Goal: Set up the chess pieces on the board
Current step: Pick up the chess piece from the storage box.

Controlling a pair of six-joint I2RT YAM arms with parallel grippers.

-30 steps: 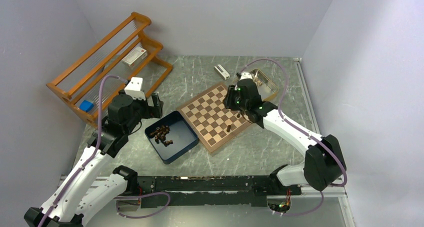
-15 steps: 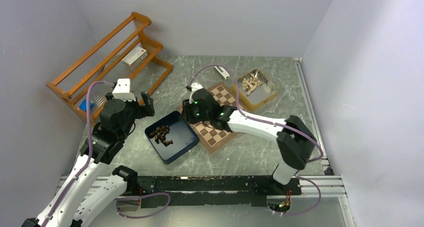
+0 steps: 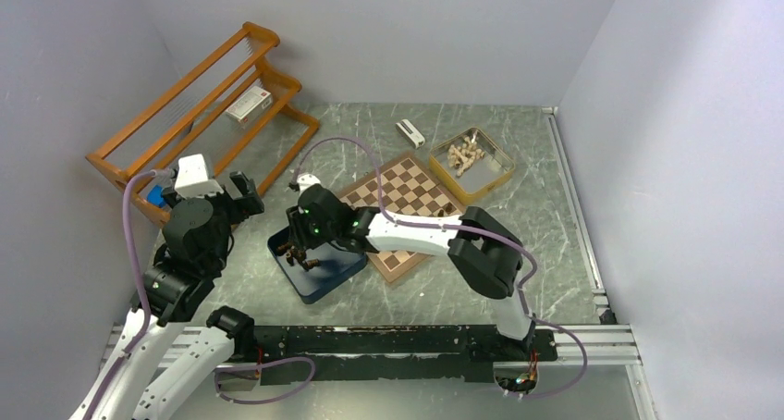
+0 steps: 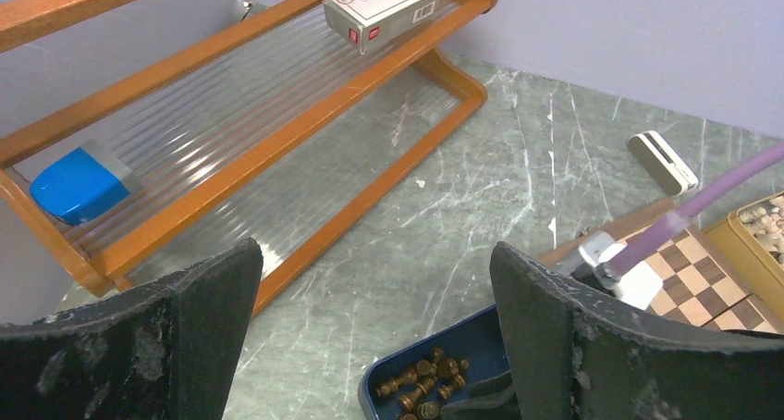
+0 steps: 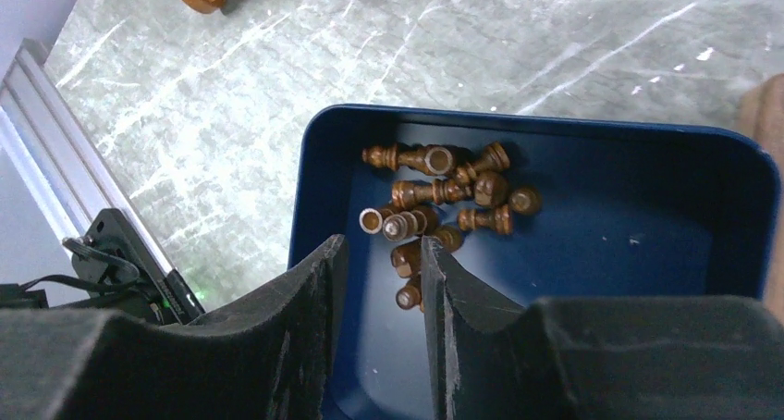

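**My right jaws over the heap in the blue box**

The grey-green marbled table [image 3: 518, 253] carries everything. At its far left stands the orange wooden slatted rack [image 3: 199, 96], with a white carton [image 4: 381, 8] and a blue block [image 4: 79, 184] on its shelves. The square wooden chessboard with tan and dark brown checks [image 3: 411, 187] lies mid-table, turned corner-on to me. The dark blue square box [image 3: 314, 295] sits just beside its left edge. Off the board's far right corner is the gold metal tin [image 3: 490, 184] of pale beige pieces.

The small dark brown wooden chess pieces [image 5: 444, 193] lie toppled in a heap inside the blue box, toward one corner.

My right gripper [image 5: 384, 244] hangs over that heap. Its fingers stand a narrow gap apart and clamp nothing. My left gripper [image 4: 372, 253] is spread wide and empty, raised between the rack and the box.
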